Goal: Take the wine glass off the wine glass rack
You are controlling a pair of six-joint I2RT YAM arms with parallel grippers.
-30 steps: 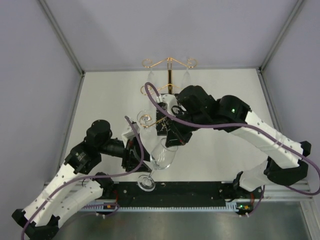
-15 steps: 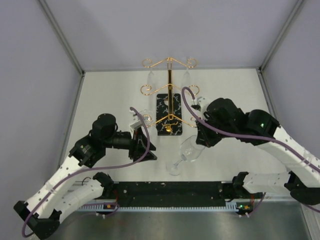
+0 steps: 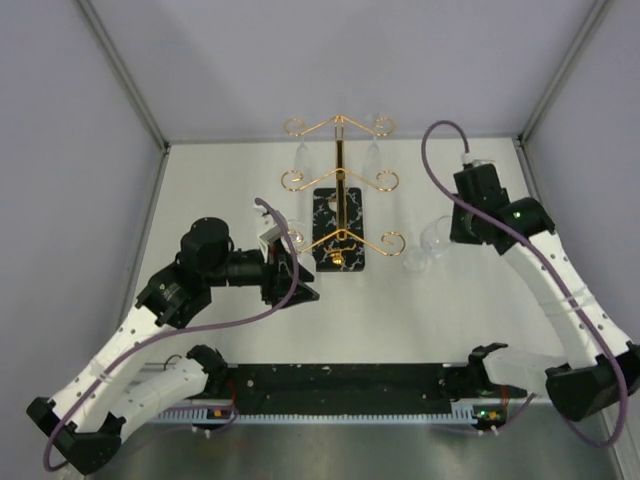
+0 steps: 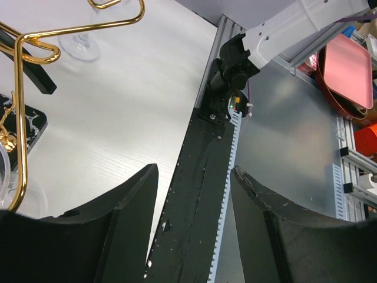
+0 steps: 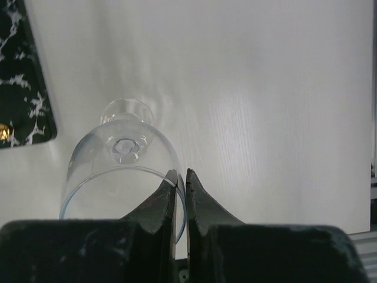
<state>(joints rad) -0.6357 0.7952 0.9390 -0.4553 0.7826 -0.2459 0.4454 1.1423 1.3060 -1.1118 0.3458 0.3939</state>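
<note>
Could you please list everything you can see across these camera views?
wine glass rack: one, gold wire on a black marble-look base, far middle of the table.
held wine glass: one, clear, off the rack, right of its base.
hanging wine glasses: at least two, clear, on the rack arms.
table: one, white.
pink tray: one, beyond the table's near edge.
left end effector: black, open, left of the rack.
right end effector: black, pinching the held glass's rim.
</note>
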